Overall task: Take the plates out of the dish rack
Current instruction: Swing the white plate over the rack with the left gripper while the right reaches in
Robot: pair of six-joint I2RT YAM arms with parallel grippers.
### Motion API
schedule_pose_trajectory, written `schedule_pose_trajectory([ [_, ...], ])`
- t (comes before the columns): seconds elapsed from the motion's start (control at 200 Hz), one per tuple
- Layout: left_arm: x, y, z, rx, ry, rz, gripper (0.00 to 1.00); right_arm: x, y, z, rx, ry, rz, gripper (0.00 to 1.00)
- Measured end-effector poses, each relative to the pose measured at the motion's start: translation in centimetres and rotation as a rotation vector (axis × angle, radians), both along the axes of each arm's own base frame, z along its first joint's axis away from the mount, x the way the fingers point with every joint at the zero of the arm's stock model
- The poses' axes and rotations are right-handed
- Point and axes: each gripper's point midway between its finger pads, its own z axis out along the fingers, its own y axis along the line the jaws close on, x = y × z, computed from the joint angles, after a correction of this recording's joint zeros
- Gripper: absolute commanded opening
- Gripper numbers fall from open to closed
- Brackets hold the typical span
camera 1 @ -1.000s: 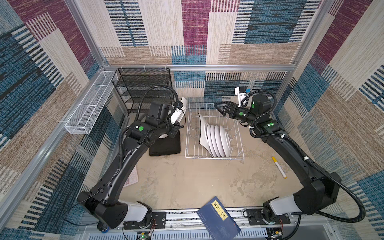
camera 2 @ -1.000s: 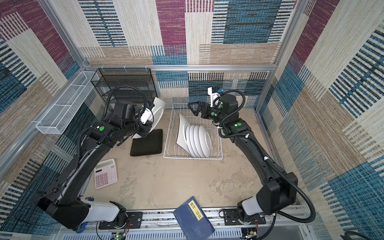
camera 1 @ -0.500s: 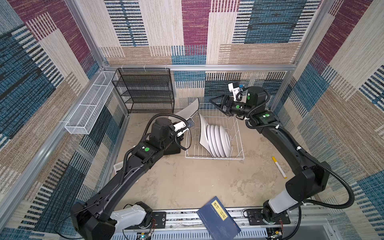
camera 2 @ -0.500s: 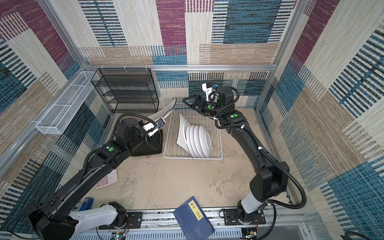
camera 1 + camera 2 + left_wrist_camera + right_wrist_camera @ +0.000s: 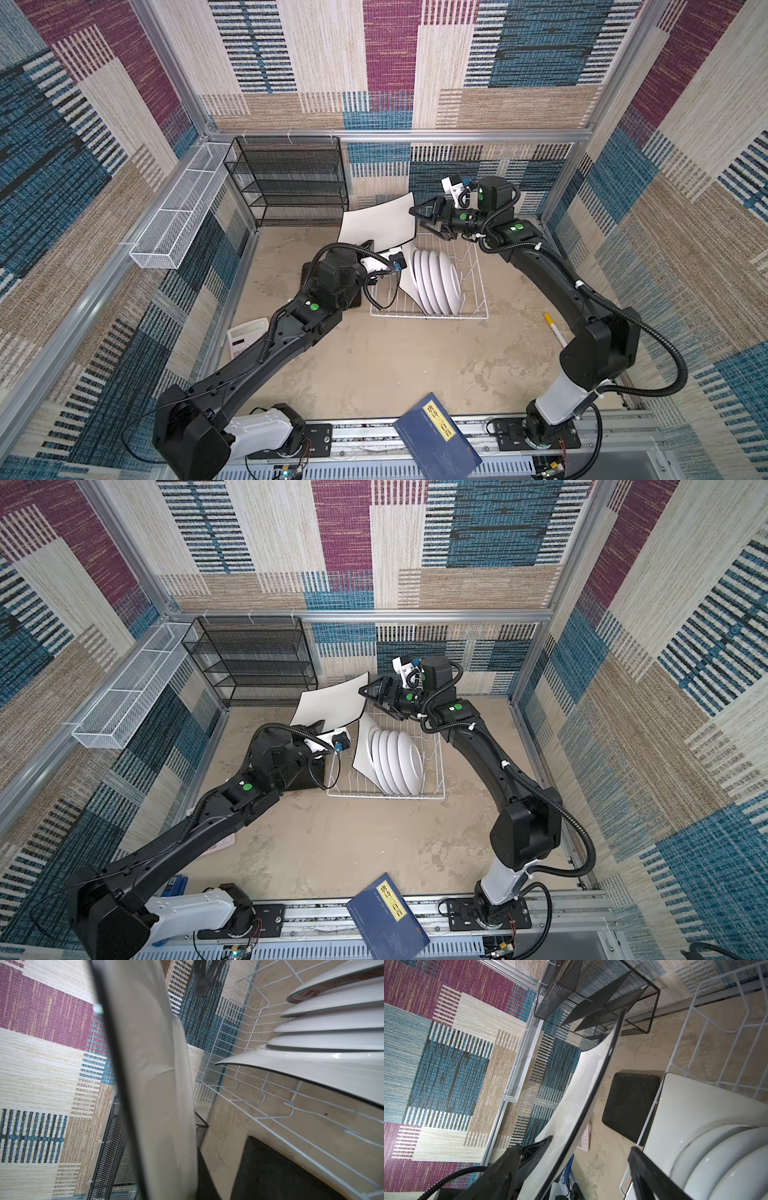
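In both top views a large square plate [image 5: 378, 224] [image 5: 328, 708], white faced with a black edge, hangs tilted over the dish rack's far left corner. My left gripper [image 5: 368, 246] is shut on its lower edge, and the plate [image 5: 158, 1084] hides the fingers in the left wrist view. My right gripper [image 5: 422, 218] [image 5: 591, 1142] stands open astride the plate's right edge [image 5: 577, 1105], one finger close to its face. The white wire dish rack [image 5: 428, 316] holds another square plate [image 5: 407, 282] and several round white plates [image 5: 440, 282].
A black mesh shelf unit [image 5: 291, 183] stands at the back left, beside a long white mesh tray [image 5: 178, 220]. A black mat [image 5: 631, 1103] lies left of the rack. A calculator [image 5: 245, 336], a marker [image 5: 555, 330] and a blue book [image 5: 436, 436] lie nearer the front.
My left arm has carried the square plate from over the mat up towards the rack's far corner. My right gripper has come to the plate's edge and its jaws have narrowed a little.
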Motion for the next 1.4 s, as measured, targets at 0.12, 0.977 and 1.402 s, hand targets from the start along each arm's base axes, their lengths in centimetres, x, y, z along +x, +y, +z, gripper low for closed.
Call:
schedule_pose_trajectory([
  [0.12,0.1,0.0,0.0,0.027,-0.013,-0.004,0.0,0.3,0.3,-0.8,-0.007,0.014,0.013,0.79],
  [0.977,0.3,-2.5,-2.3,0.19,-0.074,-0.046,0.0,-1.5,2.4,-5.1,-0.05,0.158,0.104,0.33],
  [1.402,0.6,-2.8,-2.7,0.189,-0.088,-0.041,0.15,-1.6,2.0,-4.9,0.017,0.285,0.041,0.0],
])
